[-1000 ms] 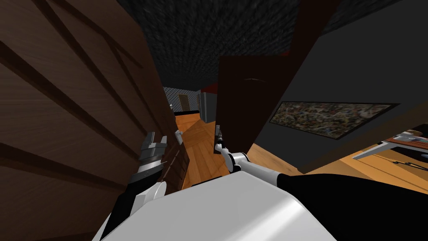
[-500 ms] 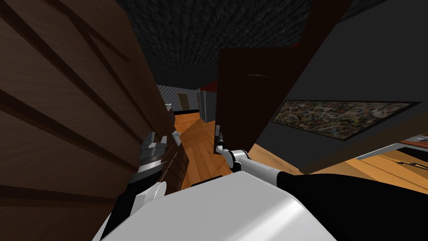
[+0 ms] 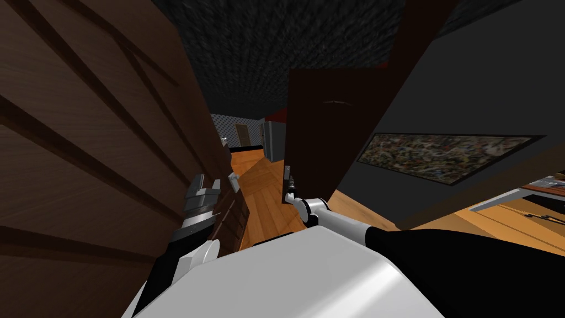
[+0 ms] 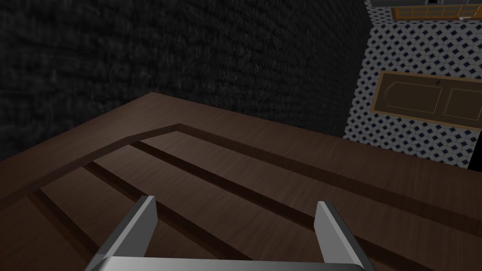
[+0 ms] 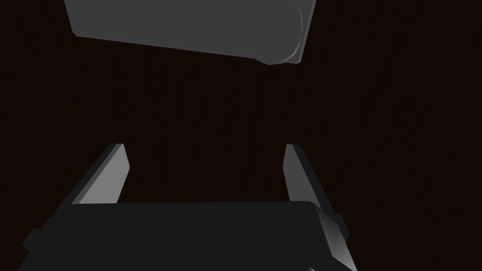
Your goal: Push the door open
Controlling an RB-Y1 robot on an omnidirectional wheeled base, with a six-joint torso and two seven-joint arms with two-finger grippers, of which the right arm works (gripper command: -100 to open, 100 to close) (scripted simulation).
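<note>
A brown panelled door (image 3: 83, 138) fills the left of the head view, with a small grey lever handle (image 3: 235, 181) at its near edge. My left gripper (image 3: 205, 181) is beside its face; in the left wrist view this gripper (image 4: 235, 204) stands open just off the grooved door panels (image 4: 235, 160). A darker door leaf (image 3: 325, 132) stands in the middle. My right gripper (image 3: 288, 175) is at its near edge. In the right wrist view this gripper (image 5: 204, 148) is open and close to the dark door surface (image 5: 376, 117), below a grey plate (image 5: 188, 28).
Between the two doors a strip of wooden floor (image 3: 265, 187) leads towards a grey cabinet (image 3: 273, 141) and a patterned far wall (image 4: 414, 51) with a small door (image 4: 423, 99). A framed picture (image 3: 441, 154) hangs on the dark wall at right, above a table edge (image 3: 518, 196).
The head view has shifted slightly, so the brown door fills a little more of the left. Both arms keep their places against the doors.
</note>
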